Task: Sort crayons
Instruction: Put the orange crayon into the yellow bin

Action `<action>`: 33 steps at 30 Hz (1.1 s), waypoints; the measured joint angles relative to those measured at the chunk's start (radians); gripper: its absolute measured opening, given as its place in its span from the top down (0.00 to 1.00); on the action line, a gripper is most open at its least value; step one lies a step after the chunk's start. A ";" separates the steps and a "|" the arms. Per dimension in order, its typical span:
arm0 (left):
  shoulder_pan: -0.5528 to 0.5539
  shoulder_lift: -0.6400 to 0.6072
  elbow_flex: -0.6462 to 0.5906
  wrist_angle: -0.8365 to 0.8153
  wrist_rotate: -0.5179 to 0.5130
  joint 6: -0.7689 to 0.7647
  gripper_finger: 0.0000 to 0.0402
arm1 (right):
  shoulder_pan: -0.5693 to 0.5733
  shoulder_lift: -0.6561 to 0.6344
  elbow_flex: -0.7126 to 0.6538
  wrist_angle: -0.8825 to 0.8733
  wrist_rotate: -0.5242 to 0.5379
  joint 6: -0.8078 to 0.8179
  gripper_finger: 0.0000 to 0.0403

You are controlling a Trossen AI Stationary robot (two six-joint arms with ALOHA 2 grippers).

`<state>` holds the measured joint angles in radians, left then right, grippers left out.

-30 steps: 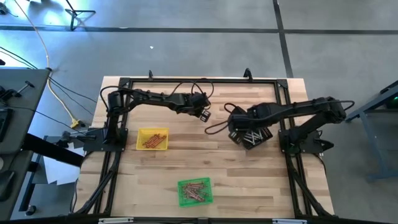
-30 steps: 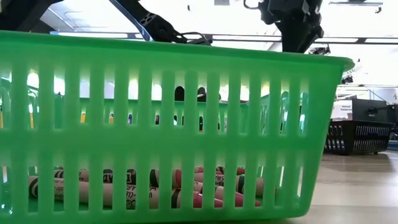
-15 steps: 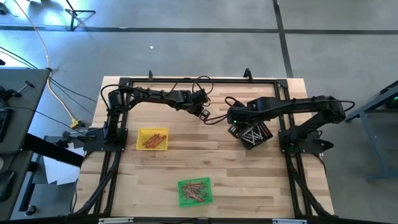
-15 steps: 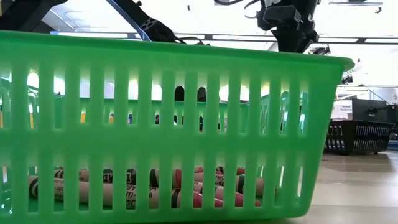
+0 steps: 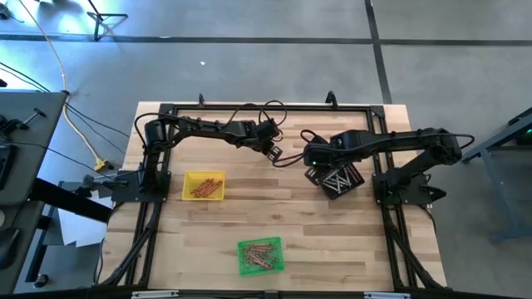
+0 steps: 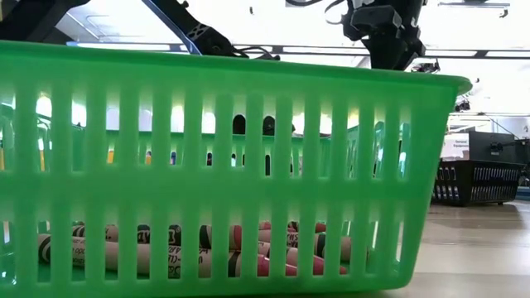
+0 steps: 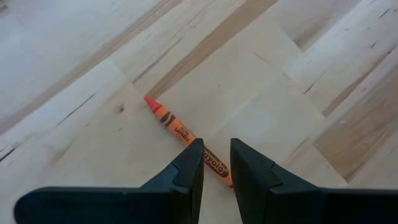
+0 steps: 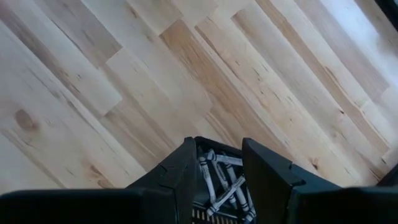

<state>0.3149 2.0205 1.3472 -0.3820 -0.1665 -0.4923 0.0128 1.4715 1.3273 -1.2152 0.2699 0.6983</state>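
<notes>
An orange crayon [image 7: 177, 127] lies flat on the wooden table. My left gripper [image 7: 216, 149] hangs over its blunt half at the table's far middle [image 5: 272, 152], fingers a narrow gap apart, and the crayon shows through the gap. My right gripper [image 8: 219, 149] is open and high [image 6: 383, 33] over the far rim of the black tray [image 5: 339, 180], with nothing between its fingers. Pale grey-white crayons [image 8: 219, 177] lie in that tray. The yellow tray [image 5: 204, 185] and the green tray [image 5: 260, 255] hold reddish-brown crayons [image 6: 207, 257].
The green tray [image 6: 232, 149] stands close to the near edge and fills the low view. The black tray [image 6: 476, 182] rests on the table at the right. A black frame [image 5: 266, 106] runs round the table's edges. Bare wood lies between the trays.
My right gripper has swung a little toward the table's far edge, baring more of the black tray, and has then kept still. My left gripper has rolled slightly about its own line over the orange crayon. No fingers have opened or shut.
</notes>
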 joint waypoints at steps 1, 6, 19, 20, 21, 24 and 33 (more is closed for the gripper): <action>0.000 0.000 0.000 0.000 0.000 0.000 0.84 | 0.000 0.000 0.000 0.000 -0.004 0.000 0.69; -0.003 0.000 0.000 0.026 0.003 -0.004 0.84 | 0.000 0.000 0.000 0.001 -0.007 0.000 0.69; -0.027 0.000 0.000 0.011 -0.080 -0.388 0.84 | 0.000 0.000 0.000 0.023 -0.024 0.026 0.69; -0.030 0.000 0.000 0.013 -0.081 -0.388 0.84 | 0.000 0.000 0.000 0.027 -0.024 0.026 0.69; -0.034 0.000 0.000 0.015 -0.080 -0.394 0.84 | 0.000 0.000 0.000 0.033 -0.024 0.027 0.69; -0.045 0.000 0.000 0.016 -0.080 -0.428 0.84 | 0.000 0.000 0.000 0.046 -0.024 0.027 0.69; -0.092 -0.002 0.000 -0.052 -0.056 -0.486 0.84 | 0.000 0.000 0.000 0.093 -0.024 0.027 0.69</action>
<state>0.2227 2.0186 1.3471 -0.4340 -0.2225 -0.9778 0.0128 1.4719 1.3273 -1.1224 0.2459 0.7249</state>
